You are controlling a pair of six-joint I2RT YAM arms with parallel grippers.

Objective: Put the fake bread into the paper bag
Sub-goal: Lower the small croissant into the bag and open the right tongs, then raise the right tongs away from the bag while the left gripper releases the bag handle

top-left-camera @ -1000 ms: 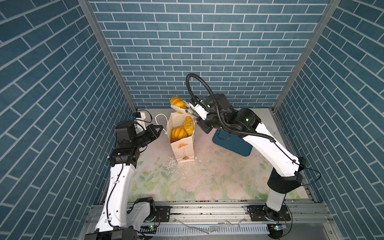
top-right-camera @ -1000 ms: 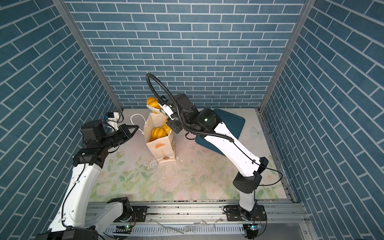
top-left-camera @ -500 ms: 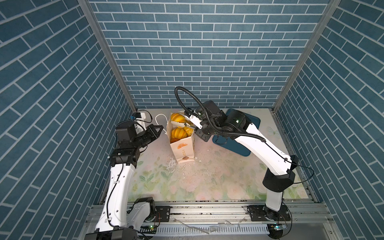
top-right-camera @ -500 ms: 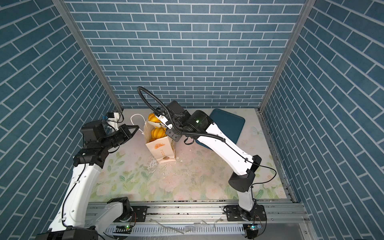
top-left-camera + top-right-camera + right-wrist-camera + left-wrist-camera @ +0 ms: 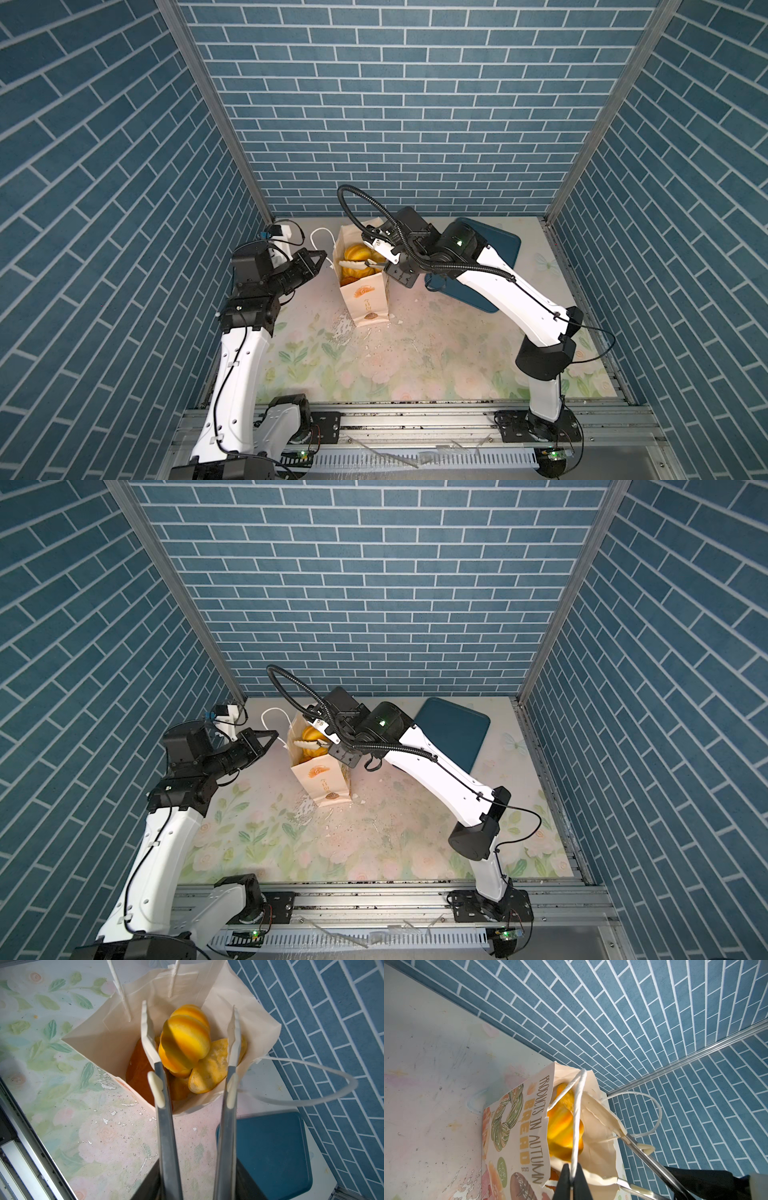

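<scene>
Paper bag [image 5: 365, 293]: upright on the tabletop [image 5: 415, 365], near the rear wall, left of centre in both top views; mouth open, rim crumpled and flared.
Fake bread [image 5: 185, 1043]: inside the bag, heaped up to the rim; striped golden piece on top, touching one tong blade and clear of the other.
Left gripper [image 5: 571, 1183]: fingers [image 5: 564, 1180] clenched on one cord handle [image 5: 577, 1122]; cord arched in a loop outside the bag's left side.
Right gripper [image 5: 392, 261]: grasping the tongs [image 5: 164, 1126] by their metal arms; arms spread wide, pale tips over the bag mouth and within the rim line.
Second handle [image 5: 311, 1076]: loose loop outside the rim, just beside one tong arm.
Tray [image 5: 494, 249]: dark blue, flat on the tabletop, right of the bag, partly hidden by the right arm in both top views; apart from the bag.
Open room: bare floral tabletop in front of the bag and across to the right side; much less room behind the bag and on its left, where the left arm sits close.
Edges: brick walls [image 5: 395, 104] at rear, left and right; metal rail [image 5: 415, 415] along the front.
</scene>
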